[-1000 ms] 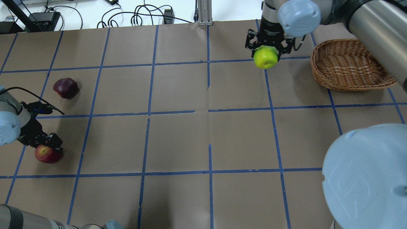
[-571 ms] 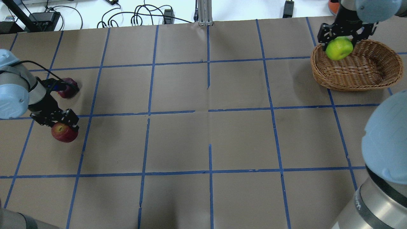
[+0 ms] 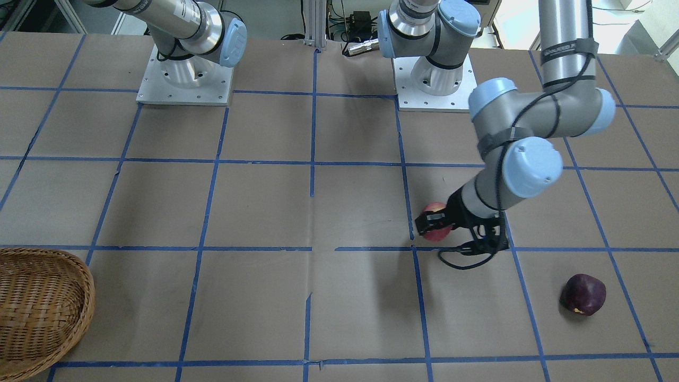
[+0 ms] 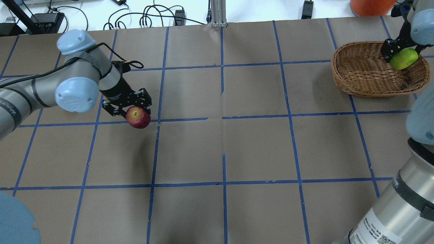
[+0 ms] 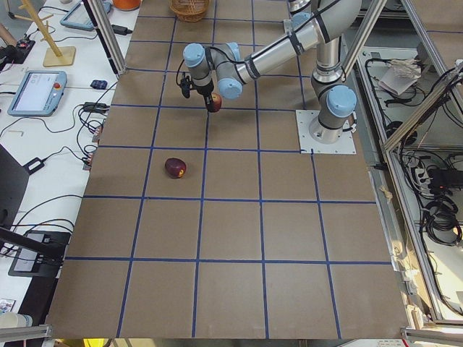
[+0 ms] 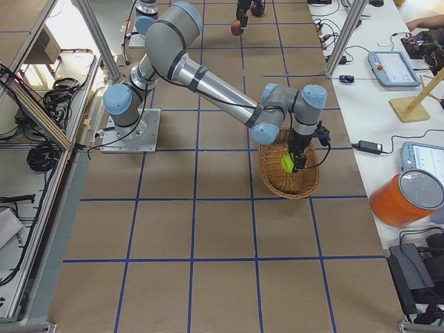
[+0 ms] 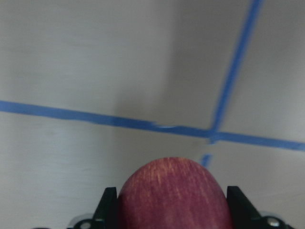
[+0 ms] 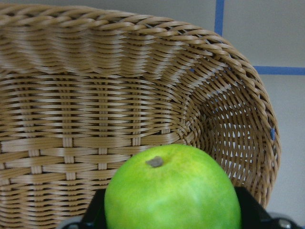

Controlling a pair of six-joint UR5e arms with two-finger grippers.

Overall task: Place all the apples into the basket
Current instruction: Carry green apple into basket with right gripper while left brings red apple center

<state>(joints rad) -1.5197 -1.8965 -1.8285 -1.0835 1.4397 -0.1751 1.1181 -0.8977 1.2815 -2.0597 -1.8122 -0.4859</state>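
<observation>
Carrying the red apple (image 4: 138, 117), left claw (image 4: 132, 111) has moved rightward.

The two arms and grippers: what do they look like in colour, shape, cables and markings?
Both the left arm and the right arm are silver-grey tubes with pale blue round joint caps. A black cable runs along the left arm, held by black straps. The left gripper and right gripper are black, with two fingers. Markings are unreadable.
</observation>
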